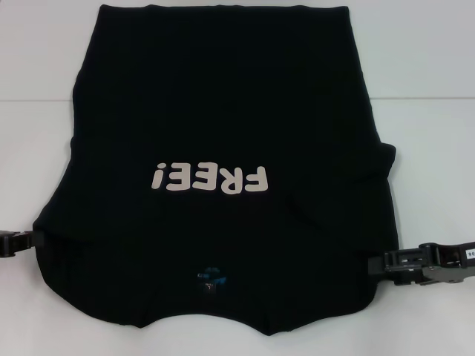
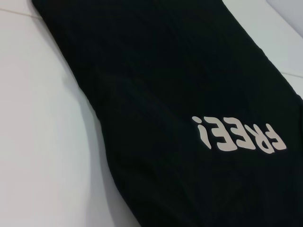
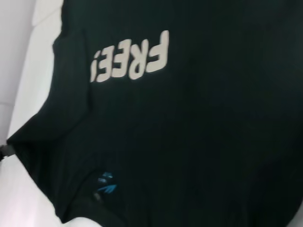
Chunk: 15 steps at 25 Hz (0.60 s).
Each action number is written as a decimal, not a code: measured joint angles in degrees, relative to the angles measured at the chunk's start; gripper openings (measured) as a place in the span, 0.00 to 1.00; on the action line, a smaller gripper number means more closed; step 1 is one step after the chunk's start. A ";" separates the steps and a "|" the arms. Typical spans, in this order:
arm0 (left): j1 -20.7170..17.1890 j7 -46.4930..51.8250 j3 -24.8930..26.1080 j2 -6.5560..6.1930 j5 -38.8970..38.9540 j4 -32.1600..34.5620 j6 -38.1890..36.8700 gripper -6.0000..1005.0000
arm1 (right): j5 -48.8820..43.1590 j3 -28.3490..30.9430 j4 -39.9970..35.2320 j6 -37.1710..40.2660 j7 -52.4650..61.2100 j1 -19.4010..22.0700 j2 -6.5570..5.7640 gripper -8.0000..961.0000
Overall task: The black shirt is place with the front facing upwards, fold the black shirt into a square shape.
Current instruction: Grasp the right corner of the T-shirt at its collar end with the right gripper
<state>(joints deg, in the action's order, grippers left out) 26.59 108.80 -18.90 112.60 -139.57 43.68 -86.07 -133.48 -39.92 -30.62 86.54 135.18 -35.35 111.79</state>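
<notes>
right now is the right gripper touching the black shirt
Touching: the head view shows the right gripper meeting the black shirt at its edge, no gap.

A plain lab-like test bench: a bare white table and nothing domestic around.

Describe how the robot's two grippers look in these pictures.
Both are black, hard, blocky mechanical parts. The right gripper shows most: stacked angular segments with a small white label bearing dark print near the picture's edge. Only a short black stub of the left gripper shows beside the black shirt. No cables are visible.
</notes>
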 joint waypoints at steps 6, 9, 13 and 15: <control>0.02 -0.41 0.05 0.07 0.22 -0.14 0.34 0.01 | -0.10 0.66 0.24 0.40 0.57 -0.08 -0.10 0.98; -0.07 -0.79 0.09 0.08 1.01 -0.17 0.39 0.01 | -0.17 0.69 0.29 0.19 0.80 -0.05 -0.07 0.98; -0.14 -0.91 0.10 0.08 1.38 -0.18 0.39 0.01 | -0.16 0.73 0.30 -0.57 1.31 -0.05 0.23 0.98; -0.14 -0.94 0.10 0.07 1.38 -0.18 0.39 0.01 | -0.07 0.79 0.30 -0.98 1.53 0.00 0.30 0.98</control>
<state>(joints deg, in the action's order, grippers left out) 26.45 107.86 -18.80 112.68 -138.18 43.50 -85.68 -133.56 -39.14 -30.32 85.55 136.71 -35.35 112.09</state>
